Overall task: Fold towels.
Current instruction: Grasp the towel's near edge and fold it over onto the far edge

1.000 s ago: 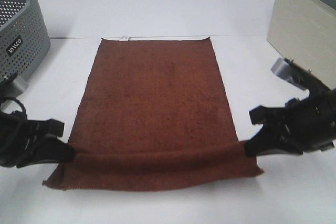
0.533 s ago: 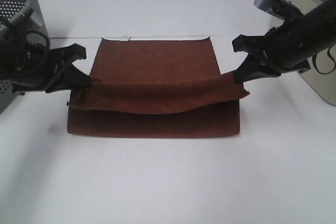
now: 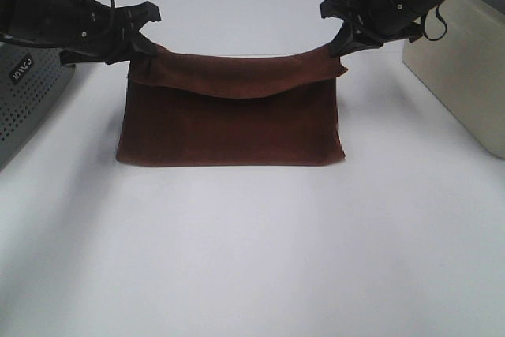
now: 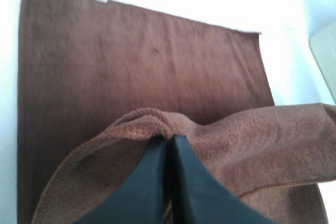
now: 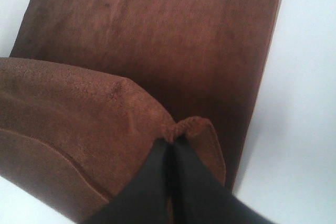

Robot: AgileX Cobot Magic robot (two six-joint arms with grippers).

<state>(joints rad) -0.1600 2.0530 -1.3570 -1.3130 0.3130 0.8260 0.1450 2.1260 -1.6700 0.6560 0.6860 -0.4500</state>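
Towel [image 3: 229, 128] soft, limp, likely light, sags mid-span | left gripper [image 3: 145, 43] and right gripper [image 3: 338, 43] clamped on its corners | best held at corners

Left gripper [image 3: 140, 43] and right gripper [image 3: 341, 39] have travelled from the near end of the towel [image 3: 229, 128] to its far end, each carrying a corner along. The near edge, a second ago low at the front, now hangs raised above the far edge and sags in the middle. The towel, earlier spread at full length, now lies doubled, with a fold along its near side. The left arm now crosses in front of the basket [image 3: 24, 92].
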